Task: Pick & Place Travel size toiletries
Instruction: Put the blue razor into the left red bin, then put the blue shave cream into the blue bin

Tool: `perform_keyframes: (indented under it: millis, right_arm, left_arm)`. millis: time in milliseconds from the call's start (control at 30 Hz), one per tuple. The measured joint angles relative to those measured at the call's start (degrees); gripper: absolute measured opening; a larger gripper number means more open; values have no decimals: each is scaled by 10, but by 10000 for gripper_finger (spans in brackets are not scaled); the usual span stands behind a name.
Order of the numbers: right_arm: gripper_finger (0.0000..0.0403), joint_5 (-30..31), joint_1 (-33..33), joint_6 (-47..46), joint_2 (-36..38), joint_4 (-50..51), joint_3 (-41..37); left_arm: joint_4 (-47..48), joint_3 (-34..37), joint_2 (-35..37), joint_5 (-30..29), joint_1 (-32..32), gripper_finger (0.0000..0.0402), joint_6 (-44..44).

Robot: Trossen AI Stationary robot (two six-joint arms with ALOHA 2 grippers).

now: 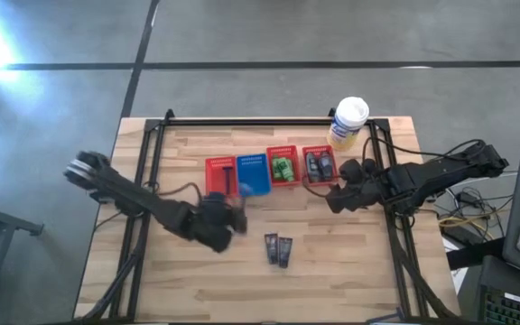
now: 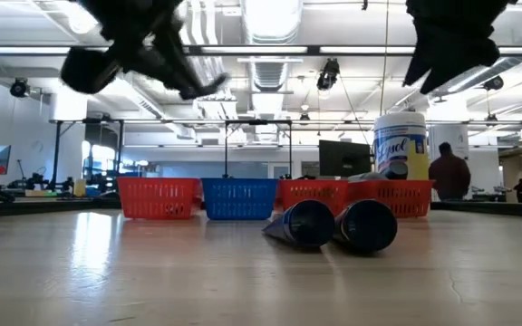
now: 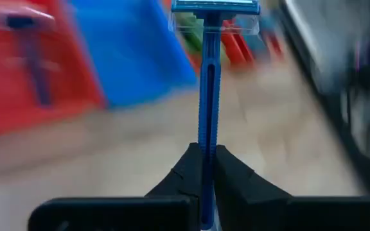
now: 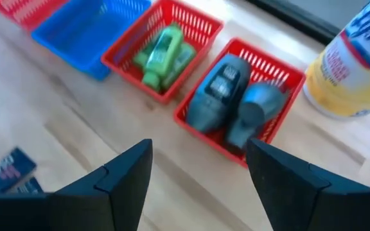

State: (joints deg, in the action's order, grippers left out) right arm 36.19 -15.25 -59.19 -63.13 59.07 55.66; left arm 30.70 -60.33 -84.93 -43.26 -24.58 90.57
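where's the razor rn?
Clamped in the left gripper, handle between the fingers, head pointing away. In the high view that gripper is over the table just in front of the leftmost red basket and the blue basket.

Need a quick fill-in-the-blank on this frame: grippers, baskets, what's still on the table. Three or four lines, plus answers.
1. The left gripper is shut on a blue ____.
2. The right gripper hangs ____ in front of the baskets, holding nothing.
3. The green bottles lie in a ____ basket.
4. ____ dark tubes lie on the bare table.

Missing words: razor; open; red; two
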Motion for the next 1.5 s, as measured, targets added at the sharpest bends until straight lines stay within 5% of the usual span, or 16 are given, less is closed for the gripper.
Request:
perform_keyframes:
  millis: [100, 200, 533, 733, 1167, 1500]
  right_arm:
    - [249, 19, 0, -6, 0, -16, 2]
    - [257, 29, 0, -4, 0, -38, 2]
    - [277, 25, 0, -31, -7, -62, 2]
    - [292, -67, 0, -11, -11, -105, 0]
    - [349, -273, -9, -92, -151, -239, 0]
    - [343, -327, -45, -264, -328, -245, 95]
  left_arm:
    - [6, 67, 37, -52, 30, 19, 111]
    - [2, 116, 59, -45, 78, 19, 129]
    - [-3, 154, 78, 73, 227, 21, -45]
    - [-39, 194, 78, 157, 293, 37, -64]
    - [-31, 178, 107, 198, 301, 171, -134]
    - [-9, 166, 225, 208, 273, 190, -372]
